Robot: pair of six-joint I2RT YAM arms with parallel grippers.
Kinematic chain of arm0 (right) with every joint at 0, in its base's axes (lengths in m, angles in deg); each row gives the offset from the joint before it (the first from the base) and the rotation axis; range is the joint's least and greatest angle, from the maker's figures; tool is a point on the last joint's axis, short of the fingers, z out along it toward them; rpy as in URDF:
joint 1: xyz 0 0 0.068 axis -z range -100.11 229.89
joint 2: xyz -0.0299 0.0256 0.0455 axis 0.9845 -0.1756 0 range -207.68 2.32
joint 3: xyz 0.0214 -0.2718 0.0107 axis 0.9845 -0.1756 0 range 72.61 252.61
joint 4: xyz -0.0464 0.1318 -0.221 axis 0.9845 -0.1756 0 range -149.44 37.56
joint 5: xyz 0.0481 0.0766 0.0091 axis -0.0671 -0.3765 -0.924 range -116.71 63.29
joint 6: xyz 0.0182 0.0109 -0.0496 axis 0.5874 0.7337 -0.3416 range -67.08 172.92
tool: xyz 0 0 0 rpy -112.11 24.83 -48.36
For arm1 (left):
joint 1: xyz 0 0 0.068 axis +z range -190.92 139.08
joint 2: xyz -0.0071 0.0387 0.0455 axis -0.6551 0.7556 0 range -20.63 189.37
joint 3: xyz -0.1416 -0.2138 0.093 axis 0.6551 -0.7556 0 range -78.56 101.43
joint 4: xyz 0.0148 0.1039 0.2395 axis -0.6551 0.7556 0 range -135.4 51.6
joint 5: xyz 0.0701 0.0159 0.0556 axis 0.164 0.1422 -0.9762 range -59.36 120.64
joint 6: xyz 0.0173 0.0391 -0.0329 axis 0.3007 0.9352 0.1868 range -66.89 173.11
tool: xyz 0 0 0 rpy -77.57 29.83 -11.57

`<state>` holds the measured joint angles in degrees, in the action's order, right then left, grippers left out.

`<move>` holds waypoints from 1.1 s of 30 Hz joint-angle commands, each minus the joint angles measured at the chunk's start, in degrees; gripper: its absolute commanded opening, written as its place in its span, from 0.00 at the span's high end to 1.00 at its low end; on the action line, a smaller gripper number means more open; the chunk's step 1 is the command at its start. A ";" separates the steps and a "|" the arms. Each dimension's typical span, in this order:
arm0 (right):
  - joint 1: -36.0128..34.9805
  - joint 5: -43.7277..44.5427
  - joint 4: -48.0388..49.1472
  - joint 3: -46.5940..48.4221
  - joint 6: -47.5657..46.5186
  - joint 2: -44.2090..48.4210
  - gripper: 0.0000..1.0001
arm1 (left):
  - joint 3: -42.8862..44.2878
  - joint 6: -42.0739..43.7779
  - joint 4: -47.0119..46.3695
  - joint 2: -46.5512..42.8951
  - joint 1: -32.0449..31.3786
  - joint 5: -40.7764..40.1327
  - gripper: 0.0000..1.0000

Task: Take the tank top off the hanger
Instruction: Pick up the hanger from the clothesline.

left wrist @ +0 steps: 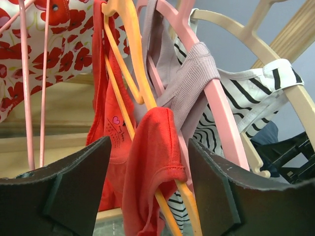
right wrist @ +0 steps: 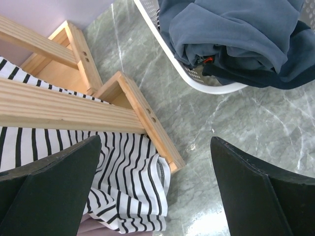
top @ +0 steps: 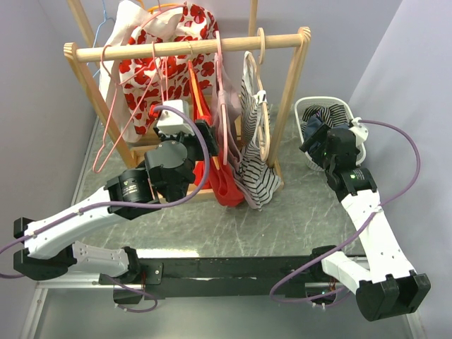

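Note:
A red tank top [top: 222, 187] hangs from an orange hanger [top: 194, 88] on the wooden rack's rail [top: 113, 52]. My left gripper [top: 207, 134] is at the rack, level with the top's shoulder. In the left wrist view its jaws [left wrist: 149, 162] stand apart on either side of the red strap [left wrist: 155, 142] draped over the orange hanger [left wrist: 132, 54], with a gap at both pads. My right gripper [top: 318, 145] hovers open near the white basket, above the marble table; in its wrist view the open gripper [right wrist: 155, 147] has nothing between its fingers.
Behind this rail hangs a red-flowered garment [top: 152, 63]; on the rail itself hang a mauve ribbed top [left wrist: 192, 73] on a pink hanger and a black-and-white striped top [top: 254, 169] on a cream hanger. A white basket [top: 308, 106] of dark clothes stands at the right. The rack's base beam [right wrist: 147, 115] lies below and to the left of my right gripper.

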<state>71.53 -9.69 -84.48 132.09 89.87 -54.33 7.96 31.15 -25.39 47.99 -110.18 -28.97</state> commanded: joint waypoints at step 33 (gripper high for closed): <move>0.54 -2.16 -0.67 -0.33 -2.67 1.71 0.00 | -3.29 -1.78 0.99 -1.82 14.23 12.33 0.99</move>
<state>71.68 -11.81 -85.79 131.59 88.45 -53.65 3.21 29.27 -25.23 47.13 -96.39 -16.80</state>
